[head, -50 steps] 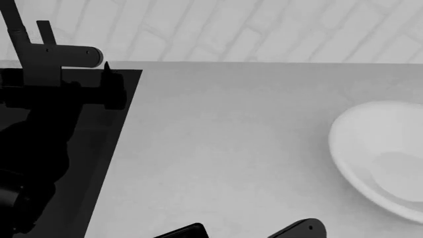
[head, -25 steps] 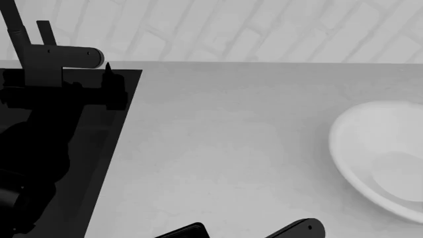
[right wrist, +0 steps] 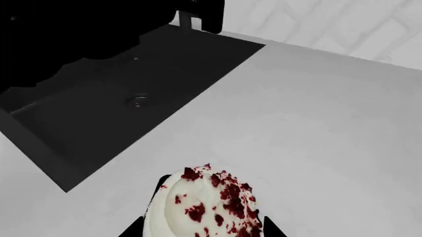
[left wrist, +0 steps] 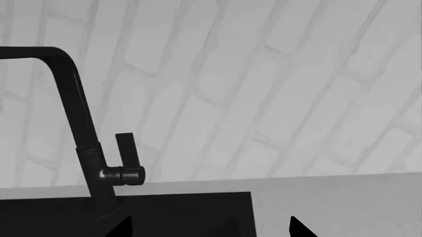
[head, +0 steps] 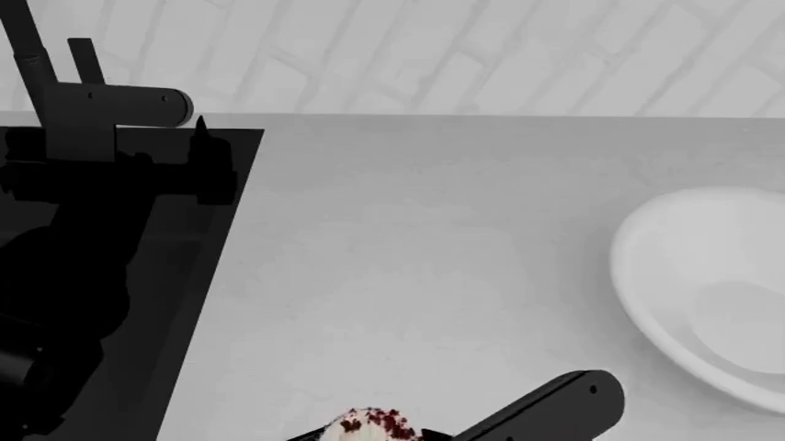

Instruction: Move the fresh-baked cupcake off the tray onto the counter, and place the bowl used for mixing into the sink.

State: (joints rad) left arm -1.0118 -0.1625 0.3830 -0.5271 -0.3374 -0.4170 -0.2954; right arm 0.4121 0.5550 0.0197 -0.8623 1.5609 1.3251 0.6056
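- Risk: I judge the cupcake (right wrist: 207, 207) could tip or slip on release. Cause: the grip sits low on it and the frosted top is heavy and soft.
- Risk: I judge a set-down too near the sink (right wrist: 112, 94) edge could send it into the basin.
- Right gripper (right wrist: 203, 228): fingers (right wrist: 155, 190) clamped on the cupcake, one dark tip showing at each flank. The cupcake hangs above the tray's corner, at the head view's lower edge.
- Left gripper (left wrist: 207, 228): finger tips spread well apart, holding nothing, near the sink and facing the faucet (left wrist: 86, 148).
- Bowl (head: 705, 289): resting on the desk at the far right, untouched.
- Tray: a dark corner in view, mostly hidden behind the cupcake.
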